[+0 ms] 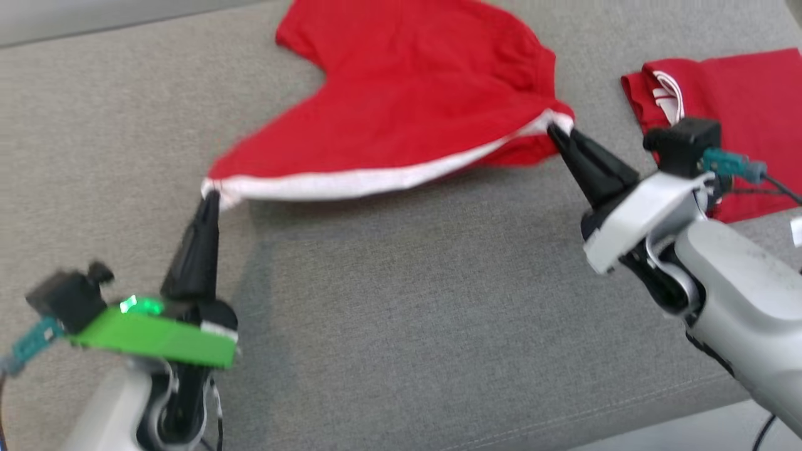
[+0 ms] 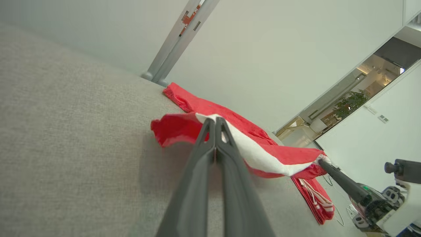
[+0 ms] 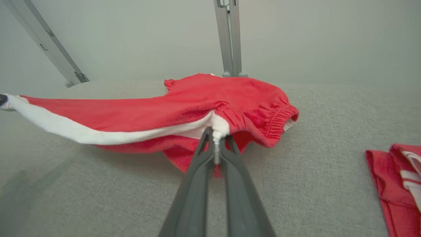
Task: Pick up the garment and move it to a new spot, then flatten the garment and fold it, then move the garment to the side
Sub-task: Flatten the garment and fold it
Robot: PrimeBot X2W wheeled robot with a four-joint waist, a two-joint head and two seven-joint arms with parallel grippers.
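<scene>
Above the grey fabric surface (image 1: 376,313), pinching the red shorts (image 1: 407,94) by their white band (image 1: 351,181): left gripper (image 1: 210,197) clamped on one end, right gripper (image 1: 554,131) clamped on the other. Farther back, sagging onto that surface. At its far right, a folded red garment (image 1: 745,88).

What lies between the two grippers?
In the head view, the white band of the red garment stretches from the left gripper to the right gripper.

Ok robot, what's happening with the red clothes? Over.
Left gripper, right gripper: both shut on white edge of red garment. Edge stretched between them, rest on the grey couch. Folded red cloth at right, apart.
</scene>
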